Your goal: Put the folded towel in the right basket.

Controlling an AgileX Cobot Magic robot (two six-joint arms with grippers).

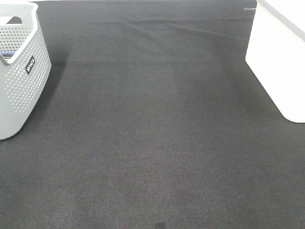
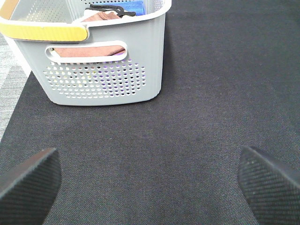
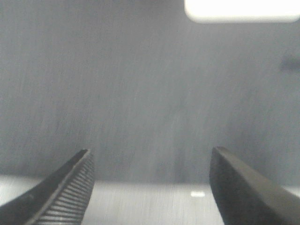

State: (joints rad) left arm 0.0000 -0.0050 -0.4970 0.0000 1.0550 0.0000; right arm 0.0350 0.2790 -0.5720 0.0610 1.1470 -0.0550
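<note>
A grey perforated basket (image 1: pixel 19 81) stands at the far left; the left wrist view shows it (image 2: pixel 101 70) holding folded towels, a pinkish one (image 2: pixel 89 50) behind the handle hole and a blue one (image 2: pixel 133 6) at the back. A white basket (image 1: pixel 279 57) stands at the far right; its bottom edge shows in the right wrist view (image 3: pixel 241 10). My left gripper (image 2: pixel 150 185) is open and empty over the dark mat, short of the grey basket. My right gripper (image 3: pixel 150 187) is open and empty. Neither arm shows in the exterior high view.
A dark cloth mat (image 1: pixel 152 133) covers the table between the two baskets. A yellow band (image 2: pixel 44 32) runs along the grey basket's near rim. A black object (image 2: pixel 110 10) lies on the towels inside it.
</note>
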